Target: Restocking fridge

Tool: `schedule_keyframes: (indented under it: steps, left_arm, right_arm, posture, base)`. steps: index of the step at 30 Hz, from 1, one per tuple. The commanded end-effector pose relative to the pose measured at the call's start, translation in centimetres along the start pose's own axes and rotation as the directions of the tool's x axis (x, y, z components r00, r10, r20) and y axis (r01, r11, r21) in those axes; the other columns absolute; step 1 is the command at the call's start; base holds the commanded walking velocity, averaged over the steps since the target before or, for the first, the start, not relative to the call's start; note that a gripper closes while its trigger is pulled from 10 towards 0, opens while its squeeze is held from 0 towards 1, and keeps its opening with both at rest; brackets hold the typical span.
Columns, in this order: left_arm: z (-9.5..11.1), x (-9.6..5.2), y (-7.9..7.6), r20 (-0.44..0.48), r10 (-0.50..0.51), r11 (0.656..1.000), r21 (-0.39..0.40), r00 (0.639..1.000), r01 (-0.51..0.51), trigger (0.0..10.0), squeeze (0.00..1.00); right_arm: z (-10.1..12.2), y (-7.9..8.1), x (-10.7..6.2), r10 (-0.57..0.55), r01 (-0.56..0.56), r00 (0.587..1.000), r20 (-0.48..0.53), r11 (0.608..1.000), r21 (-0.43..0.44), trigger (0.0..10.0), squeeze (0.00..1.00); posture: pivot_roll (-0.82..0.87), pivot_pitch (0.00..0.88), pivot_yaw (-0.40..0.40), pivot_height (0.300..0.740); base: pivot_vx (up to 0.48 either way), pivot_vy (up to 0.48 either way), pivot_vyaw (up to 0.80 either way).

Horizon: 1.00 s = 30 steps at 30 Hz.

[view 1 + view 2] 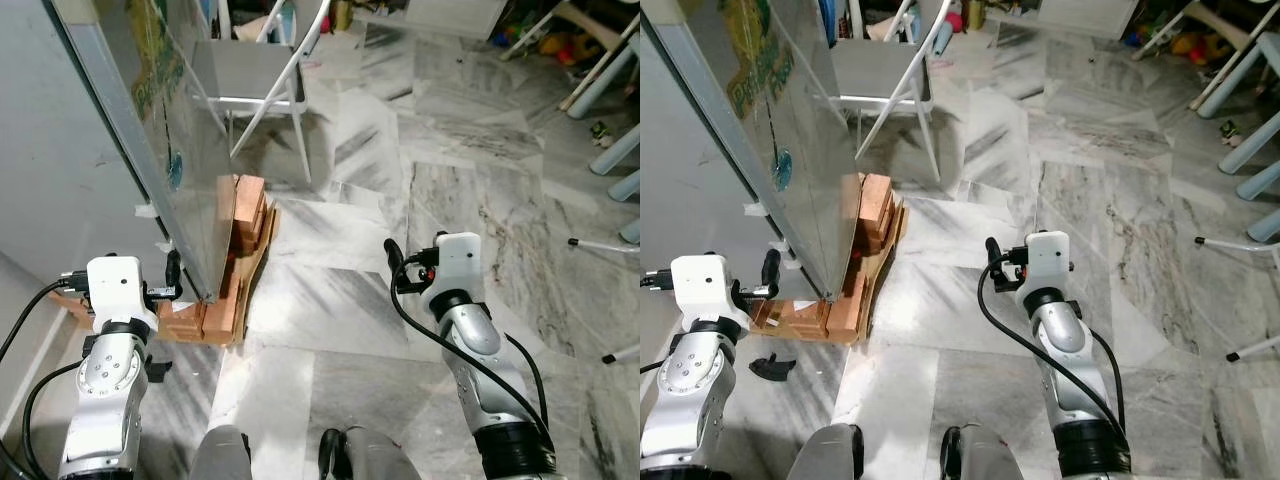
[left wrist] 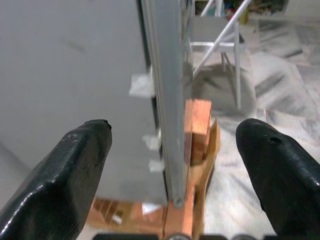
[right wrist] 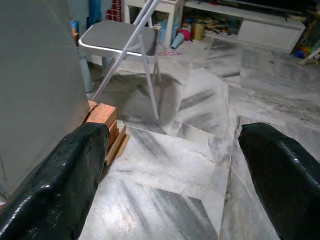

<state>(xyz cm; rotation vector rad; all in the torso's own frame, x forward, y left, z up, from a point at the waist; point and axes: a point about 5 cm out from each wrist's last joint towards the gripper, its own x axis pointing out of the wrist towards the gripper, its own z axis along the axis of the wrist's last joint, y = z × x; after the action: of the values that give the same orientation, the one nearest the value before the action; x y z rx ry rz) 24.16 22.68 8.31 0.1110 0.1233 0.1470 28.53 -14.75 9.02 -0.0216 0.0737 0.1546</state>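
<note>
The grey fridge (image 1: 60, 150) stands at my left on wooden blocks (image 1: 245, 235); its other face (image 1: 150, 70) carries coloured stickers. My left gripper (image 1: 173, 272) is low beside the fridge's bottom corner, open and holding nothing. In the left wrist view its fingers (image 2: 75, 165) spread either side of the fridge's metal corner edge (image 2: 167, 100), apart from it. My right gripper (image 1: 392, 256) hangs over the marble floor to the right of the fridge, open and holding nothing, with its fingers (image 3: 70, 175) wide apart.
A white folding chair (image 1: 255, 75) stands just behind the fridge. At the far right are pale blue furniture legs (image 1: 615, 150) and thin white legs (image 1: 600, 245). Toys and clutter (image 1: 550, 40) lie at the back. Marble floor (image 1: 350, 330) stretches ahead.
</note>
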Motion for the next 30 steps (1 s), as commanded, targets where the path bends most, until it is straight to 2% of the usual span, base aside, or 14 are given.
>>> schedule_keyframes:
  steps: [1, 8, 12, 30]
  left_arm:
    - [0.2, -0.3, 0.2, 0.003, -0.005, 1.000, -0.005, 1.000, 0.005, 10.0, 0.00]
    - [0.5, -1.2, -0.1, 0.052, 0.006, 1.000, 0.029, 0.999, -0.008, 10.0, 0.00]
    - [0.3, -1.8, -0.3, 0.048, 0.001, 0.998, 0.061, 0.999, -0.004, 10.0, 0.00]
    - [0.5, -1.9, -0.3, 0.066, -0.001, 0.997, 0.078, 0.998, -0.004, 10.0, 0.00]
  right_arm:
    - [0.2, -0.2, -0.1, -0.016, 0.016, 1.000, 0.002, 1.000, -0.006, 10.0, 0.00]
    - [-0.1, -0.8, -0.4, -0.059, 0.060, 0.998, -0.010, 0.998, 0.034, 10.0, 0.00]
    - [-0.2, -1.1, -0.7, -0.076, 0.076, 0.997, -0.018, 0.996, 0.046, 10.0, 0.00]
    - [-0.3, -1.2, -0.9, -0.077, 0.078, 0.997, -0.023, 0.996, 0.047, 10.0, 0.00]
  posture:
    - [0.11, 0.123, -0.101, 0.740]
    - [0.11, 0.124, -0.093, 0.740]
    - [0.10, 0.118, -0.097, 0.740]
    - [0.10, 0.114, -0.100, 0.740]
  base:
    - [0.000, 0.000, 0.00]
    - [0.000, 0.000, 0.00]
    - [0.000, 0.000, 0.00]
    - [0.000, 0.000, 0.00]
